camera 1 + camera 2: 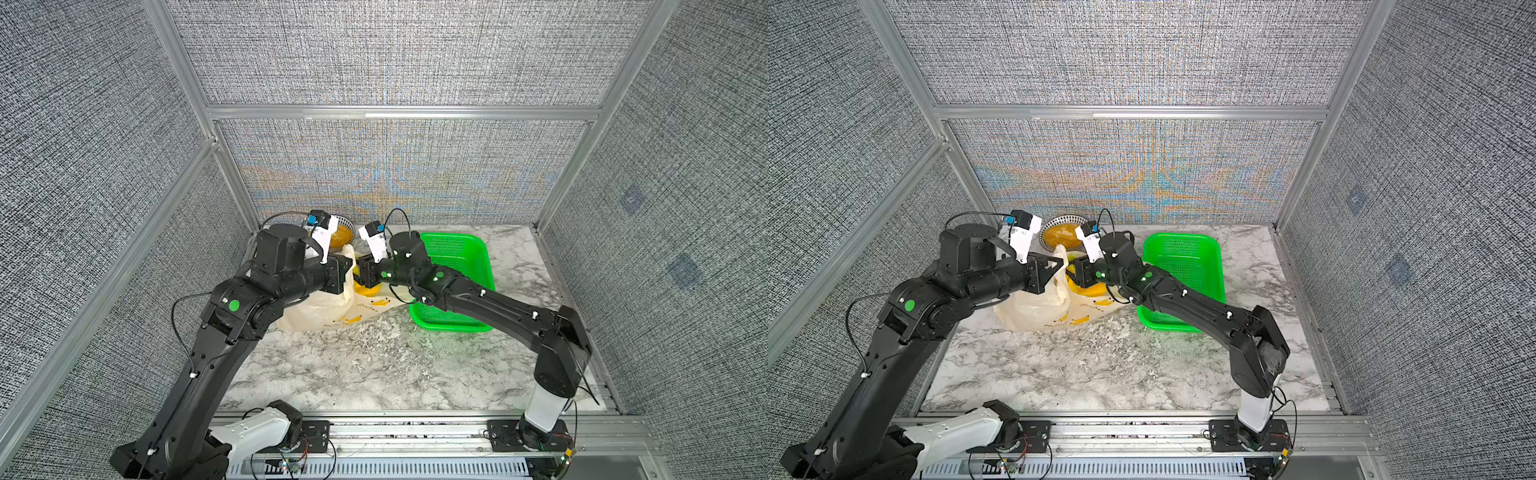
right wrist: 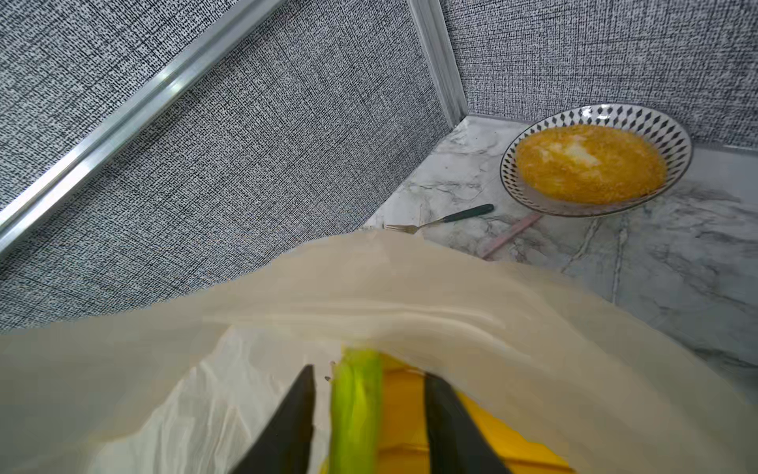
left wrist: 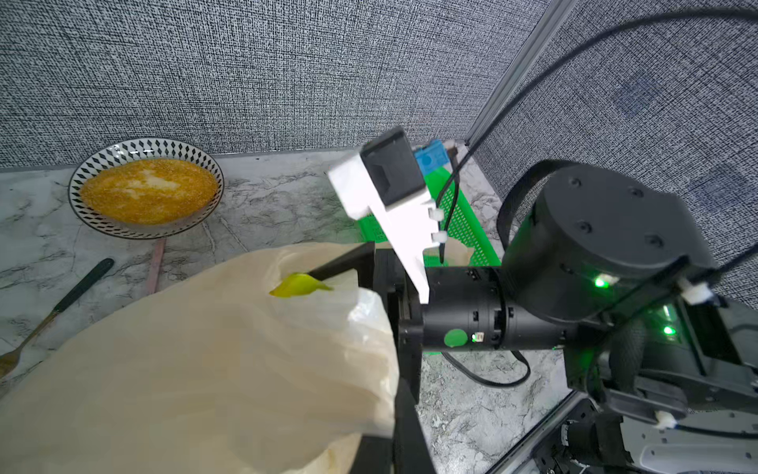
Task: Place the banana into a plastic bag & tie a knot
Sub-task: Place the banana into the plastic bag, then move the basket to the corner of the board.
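Note:
The cream plastic bag (image 1: 320, 307) (image 1: 1038, 307) lies on the marble table, its mouth lifted toward the back. My left gripper (image 1: 351, 270) (image 1: 1061, 264) (image 3: 400, 410) is shut on the bag's upper edge (image 3: 205, 361) and holds it up. The yellow banana (image 1: 365, 289) (image 1: 1086, 289) with its green stem (image 2: 357, 410) (image 3: 299, 285) sits in the bag's mouth. My right gripper (image 1: 361, 270) (image 1: 1075, 270) (image 2: 369, 394) reaches into the mouth, open, with the stem between its spread fingers and a gap at each side. The knot is out of view.
A green plastic basket (image 1: 457, 266) (image 1: 1183, 257) stands right of the bag, under my right arm. A patterned plate of yellow food (image 1: 1063, 235) (image 3: 147, 191) (image 2: 590, 164) sits at the back wall, with a fork (image 3: 57, 305) (image 2: 443, 219) and a pink stick (image 2: 508, 236) beside it.

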Available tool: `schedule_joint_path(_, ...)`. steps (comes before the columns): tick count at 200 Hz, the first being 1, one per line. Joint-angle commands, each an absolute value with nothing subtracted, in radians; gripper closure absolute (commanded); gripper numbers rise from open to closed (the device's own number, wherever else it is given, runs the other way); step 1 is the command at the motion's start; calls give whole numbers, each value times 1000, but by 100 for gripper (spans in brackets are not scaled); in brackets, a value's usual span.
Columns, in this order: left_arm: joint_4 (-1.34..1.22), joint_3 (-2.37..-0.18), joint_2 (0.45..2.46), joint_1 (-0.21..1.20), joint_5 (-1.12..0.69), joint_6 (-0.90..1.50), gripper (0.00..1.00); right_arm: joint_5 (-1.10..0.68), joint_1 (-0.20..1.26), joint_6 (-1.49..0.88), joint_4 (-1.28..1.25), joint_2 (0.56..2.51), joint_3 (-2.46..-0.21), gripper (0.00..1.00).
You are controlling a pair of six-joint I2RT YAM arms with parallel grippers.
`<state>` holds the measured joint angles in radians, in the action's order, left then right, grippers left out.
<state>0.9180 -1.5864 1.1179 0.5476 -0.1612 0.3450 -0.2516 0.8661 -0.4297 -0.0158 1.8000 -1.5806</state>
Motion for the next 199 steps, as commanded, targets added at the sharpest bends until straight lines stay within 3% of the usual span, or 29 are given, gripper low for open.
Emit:
schedule_joint_path(1, 890, -1578, 1111, 547, -132, 342, 100, -248, 865, -372, 57, 1777, -1599, 39)
schedule_joint_path(21, 893, -1571, 1109, 547, -101, 340, 100, -251, 844, -362, 67, 1721, -1557, 27)
schedule_joint_path(62, 893, -1561, 1117, 545, -65, 339, 100, -296, 792, -347, 75, 1571, -1456, 17)
schedule_joint_path(117, 910, -1545, 1088, 545, -14, 337, 100, -246, 540, -387, 63, 1387, -1254, 14)
schedule_joint_path(145, 917, -1540, 1071, 545, -8, 338, 100, -218, 442, -366, 102, 1486, -1252, 14)
schedule_joint_path(199, 910, -1524, 1046, 545, -7, 344, 100, -23, 509, -260, 323, 1865, -1509, 14)
